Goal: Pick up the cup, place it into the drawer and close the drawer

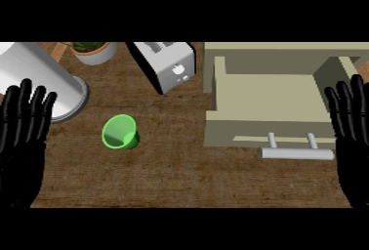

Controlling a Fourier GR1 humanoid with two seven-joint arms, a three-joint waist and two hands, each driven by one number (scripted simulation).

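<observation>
Standing upright on the brown desk (pixel 187 180), the green cup (pixel 120 132) is left of centre, mouth facing up, untouched. Well to its right the drawer (pixel 268 110) stands pulled open, its handle (pixel 297 153) toward us. The task looks barely begun: the first step, reaching for the cup, seems next. The left robot hand (pixel 23 128) rests open at the left edge, fingers straight up, holding nothing; the right robot hand (pixel 353 129) likewise at the right edge.
</observation>
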